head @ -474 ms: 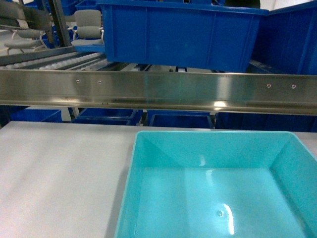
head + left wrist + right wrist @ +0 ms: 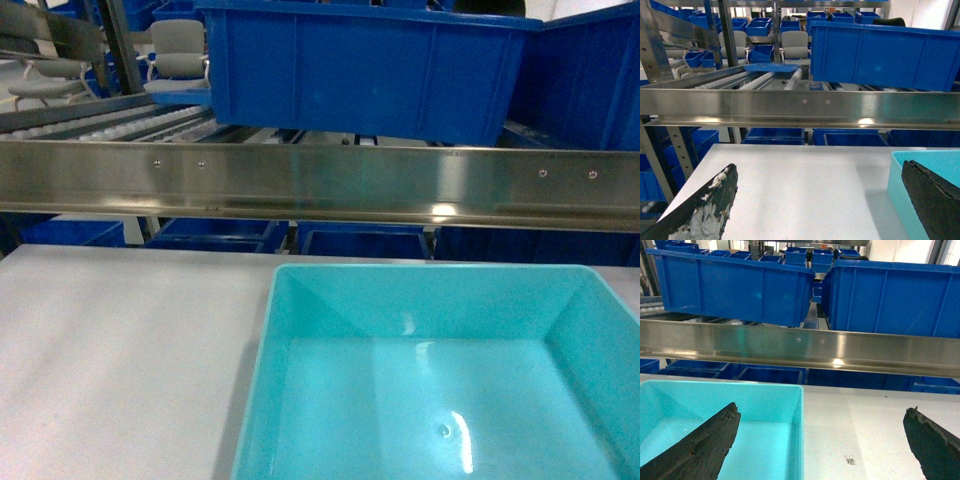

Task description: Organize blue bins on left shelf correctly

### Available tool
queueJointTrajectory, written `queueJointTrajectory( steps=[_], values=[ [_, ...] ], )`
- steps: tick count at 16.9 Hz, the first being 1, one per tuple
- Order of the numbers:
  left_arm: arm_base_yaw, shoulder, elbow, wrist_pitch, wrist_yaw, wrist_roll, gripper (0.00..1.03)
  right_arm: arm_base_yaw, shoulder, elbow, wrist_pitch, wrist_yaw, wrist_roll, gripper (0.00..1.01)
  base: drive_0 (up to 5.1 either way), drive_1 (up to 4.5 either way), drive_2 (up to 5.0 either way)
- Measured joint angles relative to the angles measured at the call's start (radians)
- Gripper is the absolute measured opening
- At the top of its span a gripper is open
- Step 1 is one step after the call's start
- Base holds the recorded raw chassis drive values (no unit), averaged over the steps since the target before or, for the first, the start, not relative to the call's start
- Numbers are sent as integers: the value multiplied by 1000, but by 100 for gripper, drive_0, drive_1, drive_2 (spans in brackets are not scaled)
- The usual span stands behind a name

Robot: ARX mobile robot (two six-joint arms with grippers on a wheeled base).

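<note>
Turquoise bin (image 2: 440,380): on the counter (image 2: 120,350), just before the shelf's steel front rail (image 2: 320,185); we judge it staged for lifting. Dark blue bin (image 2: 365,65): behind that rail, on rollers. Left tool (image 2: 815,200), right tool (image 2: 820,445): fingers apart, clear of the turquoise walls.

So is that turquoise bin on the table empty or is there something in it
Empty. The turquoise bin shows a bare glossy floor with only light glare in the head view; the right wrist view shows nothing in its visible part either.
</note>
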Motion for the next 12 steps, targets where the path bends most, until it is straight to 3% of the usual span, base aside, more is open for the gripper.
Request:
queueJointTrajectory(
  steps=[12],
  values=[
    [0,0,0,0,0,0,98,0,0,0,0,0,0,98,0,0,0]
  ],
)
